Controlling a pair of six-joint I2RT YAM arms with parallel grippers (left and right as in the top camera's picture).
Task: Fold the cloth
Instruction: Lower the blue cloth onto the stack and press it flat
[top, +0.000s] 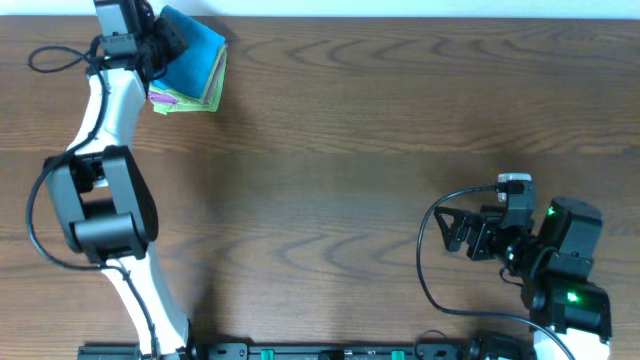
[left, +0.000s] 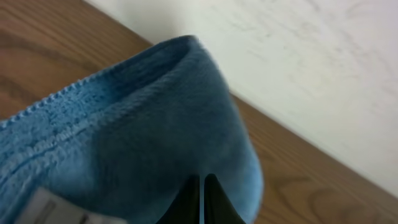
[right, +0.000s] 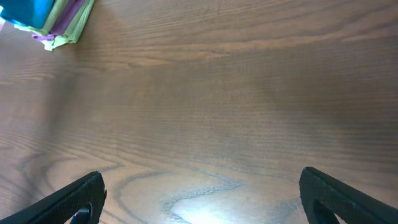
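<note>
left arm (top: 100, 110) stretched far back, left gripper (left: 202, 202) seemingly pinching the cloth (top: 195, 50).

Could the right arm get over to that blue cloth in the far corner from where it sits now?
Doubtful. The table between is bare, so nothing blocks it, but the cloth lies at the opposite corner from the right pincer, and the left pincer grips it.

No writing can be read in any view. The white tag (left: 53, 208) on the cloth (left: 155, 137) is too blurred to read.
</note>
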